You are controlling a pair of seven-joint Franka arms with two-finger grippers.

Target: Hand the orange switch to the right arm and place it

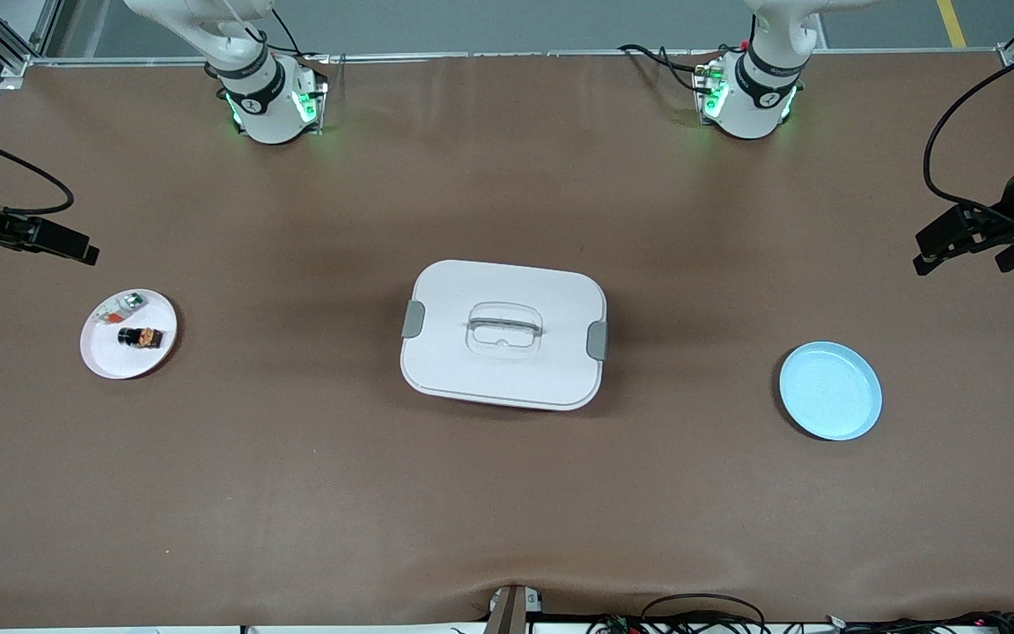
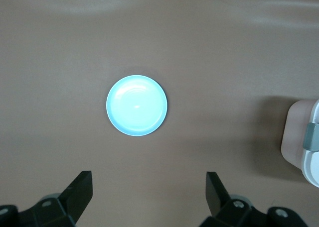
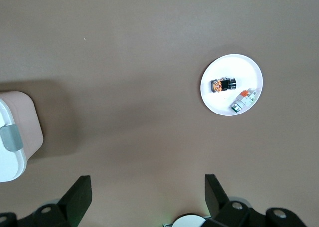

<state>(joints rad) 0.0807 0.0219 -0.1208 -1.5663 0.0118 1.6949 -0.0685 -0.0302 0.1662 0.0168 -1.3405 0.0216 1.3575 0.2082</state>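
While both arms waited at the table's ends, I saw the brown table (image 1: 507,493) carrying a lidded white box (image 1: 503,335), a blue plate (image 1: 830,391) and a white plate (image 1: 102,357) holding the orange switch (image 1: 140,336). Right hand (image 1: 76,250) and left hand (image 1: 934,251) hung open and empty. I judged a square, centred descent best for pinching so small a part.

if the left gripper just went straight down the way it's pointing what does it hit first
Most likely bare table. The left gripper, fingers open, hangs over the left arm's end of the table pointing downward, and the blue plate sits ahead of its fingertips in the wrist view, not between them. Depth is hard to judge, so a tilted path might reach the plate.
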